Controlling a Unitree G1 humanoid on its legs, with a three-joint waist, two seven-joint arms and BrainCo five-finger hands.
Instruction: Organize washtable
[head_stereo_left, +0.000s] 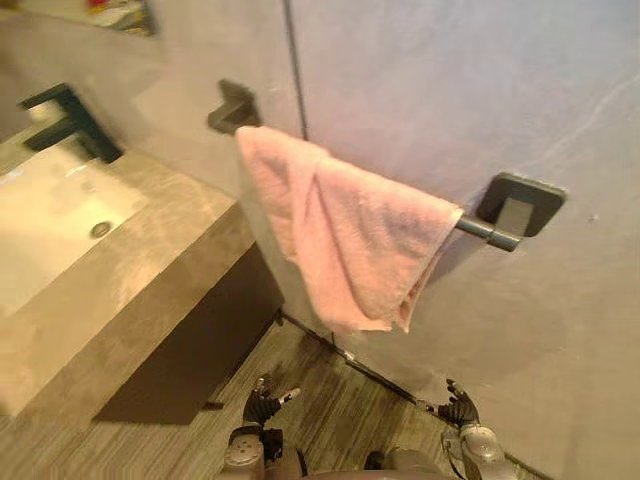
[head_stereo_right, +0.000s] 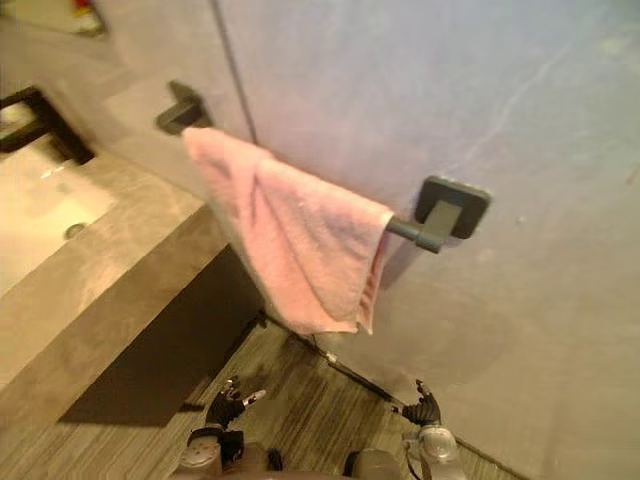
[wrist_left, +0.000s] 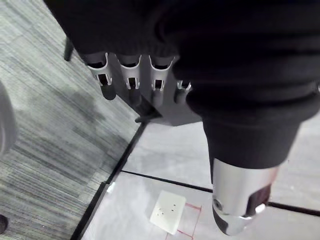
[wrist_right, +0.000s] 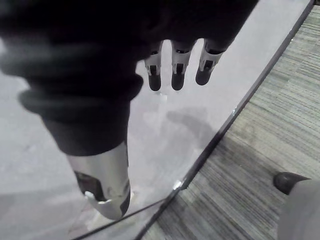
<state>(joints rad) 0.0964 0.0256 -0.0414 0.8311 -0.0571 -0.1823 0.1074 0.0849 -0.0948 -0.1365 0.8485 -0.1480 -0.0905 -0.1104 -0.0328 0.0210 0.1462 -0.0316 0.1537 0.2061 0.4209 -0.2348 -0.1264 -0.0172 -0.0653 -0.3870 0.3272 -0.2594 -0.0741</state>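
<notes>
Towel: pink terry towel (head_stereo_left: 345, 225) draped over dark grey metal bar (head_stereo_left: 482, 229), bunched, both ends hanging free.
Bar: fixed to grey wall (head_stereo_left: 450, 90), just beside the washtable's end.
Washtable: beige stone washtable (head_stereo_left: 150, 270), sunken basin, black tap (head_stereo_left: 65, 120) at its back.
Hands: left hand (head_stereo_left: 262, 403) and right hand (head_stereo_left: 460, 408) low over grey wood-grain floor (head_stereo_left: 330, 400), fingers loosely straight, nothing held.

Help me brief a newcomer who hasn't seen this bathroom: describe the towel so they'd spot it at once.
Start at the grey wall right of the stone washbasin counter. A dark bar runs along it between two square brackets, and the towel hangs draped over that bar. It is the only pink cloth among grey and dark fittings.
</notes>
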